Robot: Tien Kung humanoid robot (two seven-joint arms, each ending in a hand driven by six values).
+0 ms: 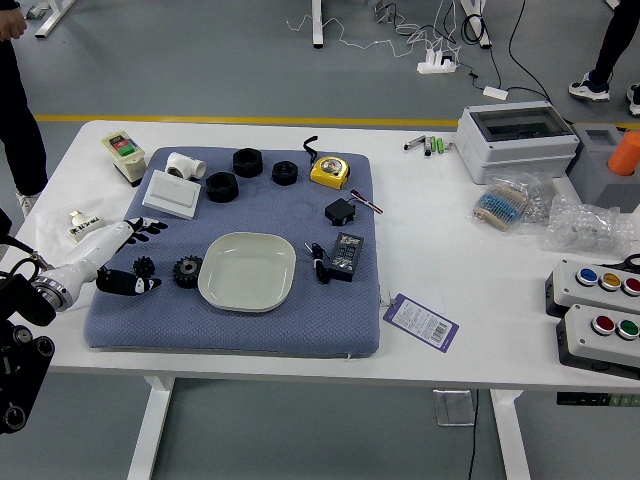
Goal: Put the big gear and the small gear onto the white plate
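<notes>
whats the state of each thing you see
White plate, face up, holding nothing
Big gear, off the plate
Small gear, off the plate
Left hand, open, fingers spread
White enclosure, lid closed
Black cable, bundled
Tape measure, no blade showing
Coloured buttons, cannot tell if pressed
Person, standing

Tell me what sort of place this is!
Probably a robot lab or workshop: a robot hand reaches over the table, which holds a tape measure and boxes with big coloured buttons.
</notes>
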